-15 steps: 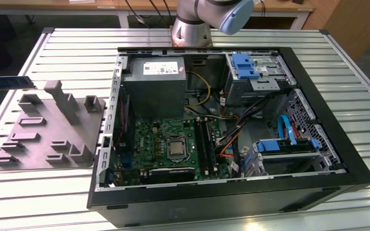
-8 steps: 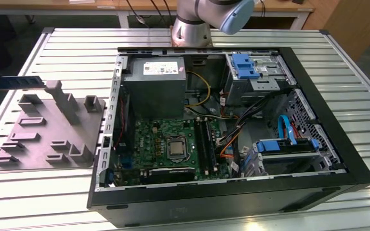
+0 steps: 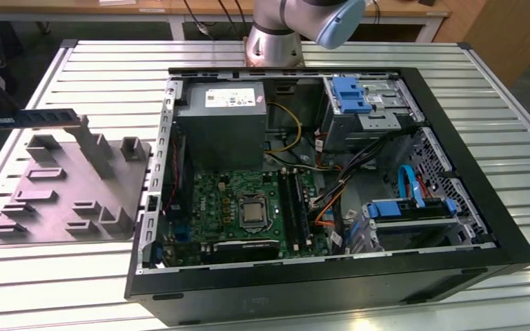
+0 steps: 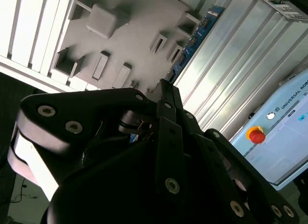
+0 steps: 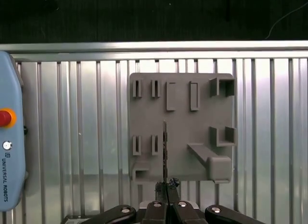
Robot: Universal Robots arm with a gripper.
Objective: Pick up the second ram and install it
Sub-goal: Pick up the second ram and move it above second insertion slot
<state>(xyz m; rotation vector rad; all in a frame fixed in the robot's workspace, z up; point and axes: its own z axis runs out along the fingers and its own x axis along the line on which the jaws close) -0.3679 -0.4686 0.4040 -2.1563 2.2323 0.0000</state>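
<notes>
The second ram (image 3: 42,117) is a thin bluish-green stick held level in the air above the grey fixture plate (image 3: 63,200), at the exterior view's left. My gripper (image 5: 166,186) is shut on it near its middle. In the first wrist view the ram (image 5: 165,149) shows edge-on as a thin dark line running out from the fingertips over the plate. In the second wrist view the ram (image 4: 192,41) reaches away from the closed gripper (image 4: 163,86) along the plate's edge. The long black motherboard slots (image 3: 295,200) lie inside the open computer case, well to the right of the stick.
The open computer case (image 3: 339,276) fills the middle of the ribbed metal table (image 3: 523,124), with motherboard (image 3: 232,200), power supply (image 3: 221,127) and blue drive brackets (image 3: 350,93). The fixture plate has raised blocks and pockets. A teach pendant (image 5: 9,142) lies beside the plate.
</notes>
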